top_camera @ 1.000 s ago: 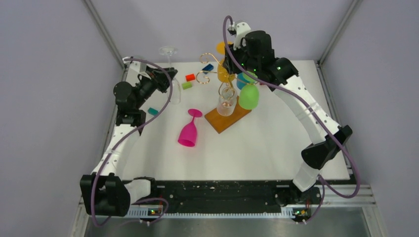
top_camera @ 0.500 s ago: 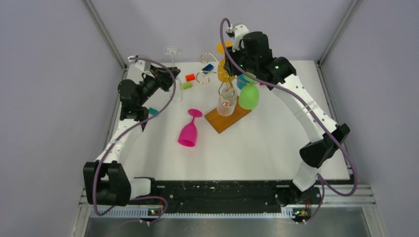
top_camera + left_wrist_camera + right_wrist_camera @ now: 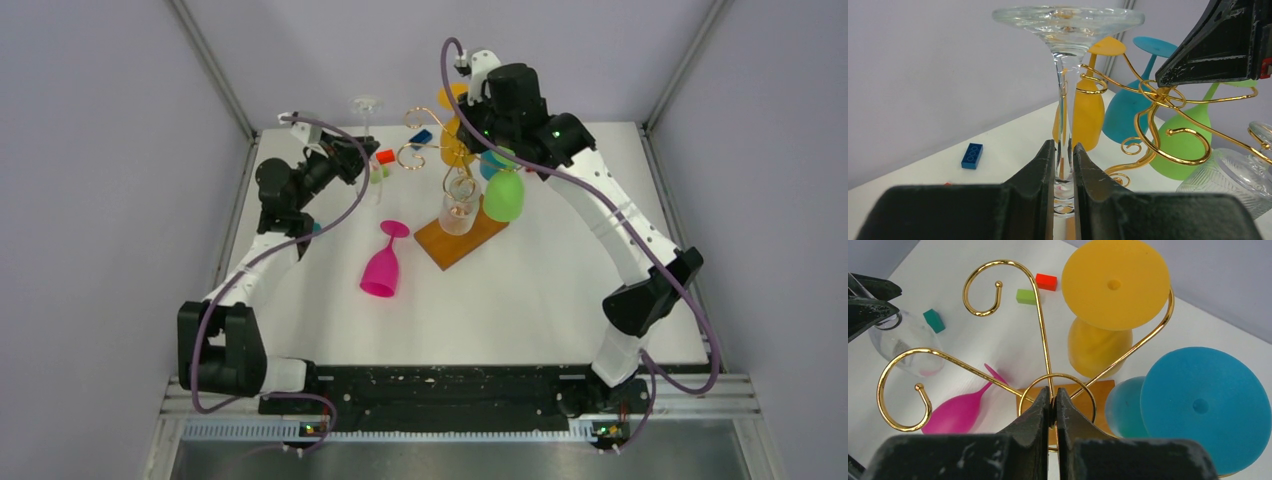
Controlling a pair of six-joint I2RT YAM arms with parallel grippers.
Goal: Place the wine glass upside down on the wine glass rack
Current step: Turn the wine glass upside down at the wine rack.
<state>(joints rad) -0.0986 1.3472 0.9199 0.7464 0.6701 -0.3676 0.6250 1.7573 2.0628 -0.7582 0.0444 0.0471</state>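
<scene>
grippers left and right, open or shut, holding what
left gripper: shut on the clear wine glass stem, foot up
right gripper: shut on the wine glass rack top wire

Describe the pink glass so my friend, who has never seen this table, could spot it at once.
On the white table stands a gold wire rack on an orange-brown wooden base. Just left of that base is the pink glass. It alone lies on its side; the yellow glass, blue glass and green glass hang upside down.
</scene>
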